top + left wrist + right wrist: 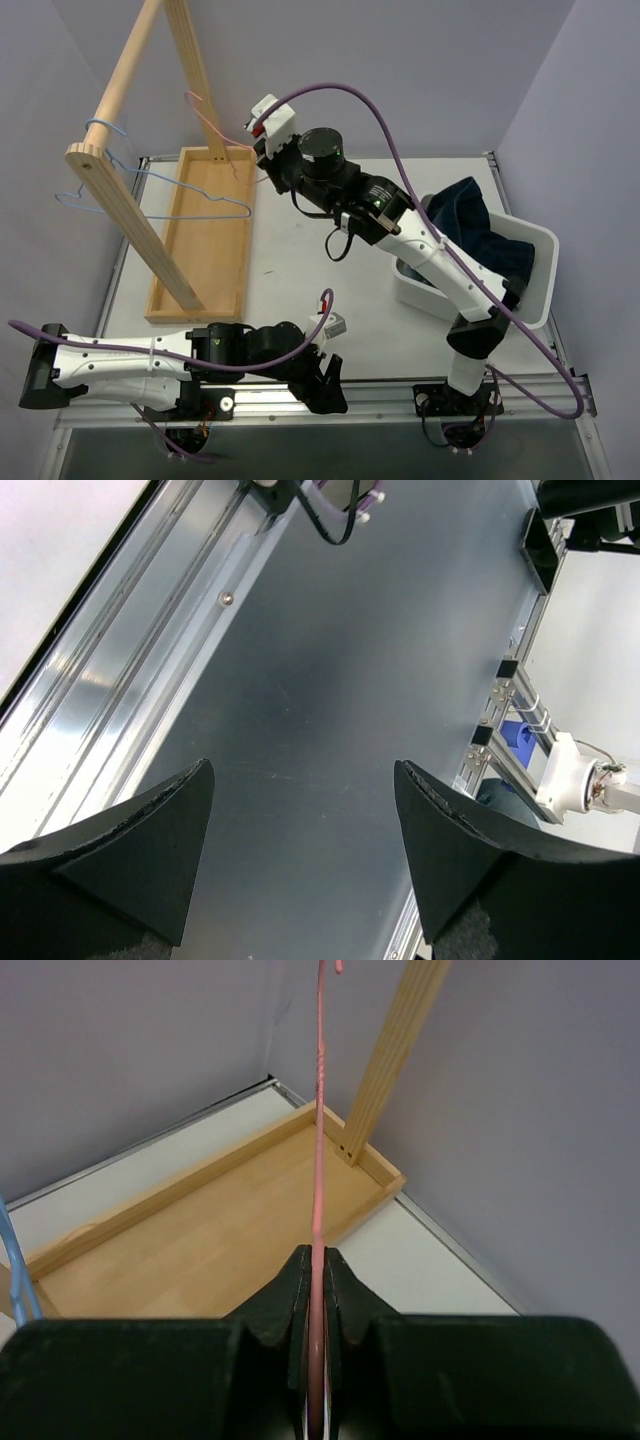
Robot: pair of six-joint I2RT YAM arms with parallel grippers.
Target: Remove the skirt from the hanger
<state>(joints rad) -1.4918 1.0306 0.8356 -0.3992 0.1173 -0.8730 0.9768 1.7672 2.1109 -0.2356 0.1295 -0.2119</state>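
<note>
Skirt (478,225) is laid in bin (540,270).
Bare pink hanger (318,1160) is pinched by right gripper (317,1270); left gripper (302,780) is spread open.

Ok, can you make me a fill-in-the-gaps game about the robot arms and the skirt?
1. The right gripper is shut on the thin ___ hanger.
2. The dark blue skirt lies in the ___ bin.
3. The left gripper is ___ and holds nothing.

Missing words: pink, white, open.
</note>
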